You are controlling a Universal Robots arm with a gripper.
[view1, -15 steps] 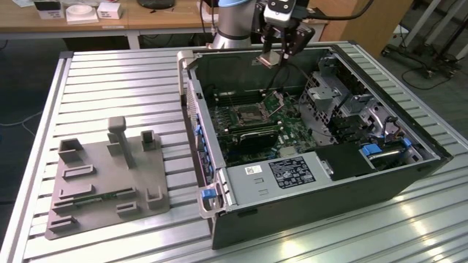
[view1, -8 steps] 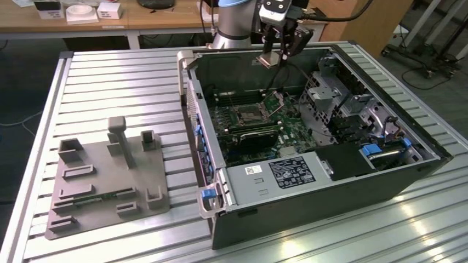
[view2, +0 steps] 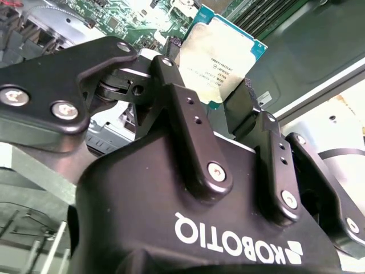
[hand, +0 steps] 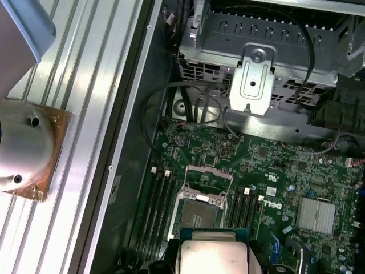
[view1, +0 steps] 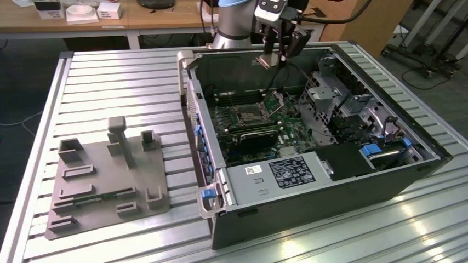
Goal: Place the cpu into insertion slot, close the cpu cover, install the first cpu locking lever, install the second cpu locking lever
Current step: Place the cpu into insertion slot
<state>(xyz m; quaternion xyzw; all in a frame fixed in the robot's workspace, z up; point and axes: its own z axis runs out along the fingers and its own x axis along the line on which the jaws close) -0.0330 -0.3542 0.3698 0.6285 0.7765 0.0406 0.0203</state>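
In the exterior view my gripper [view1: 273,59] hangs over the back of the open computer case [view1: 307,137], well above the board. It is shut on the cpu [view2: 221,56], a flat silvery square with a green-blue edge, pinched between the two black fingers [view2: 174,85]. The cpu [hand: 214,254] is also in the first wrist view, just short of the insertion slot [hand: 198,214]. The slot [view1: 249,116] lies bare with a dark centre and silver rim. Its cpu cover [hand: 209,173] is swung open; in the exterior view the cover [view1: 277,102] stands up at the slot's edge.
Black memory slots [hand: 162,205] flank the socket. In the exterior view a metal drive cage [view1: 332,90] is toward the case's right end and a black-labelled grey box [view1: 291,172] lies along its near side. A grey fixture plate [view1: 102,181] lies on the slatted table [view1: 109,87] at the exterior view's left.
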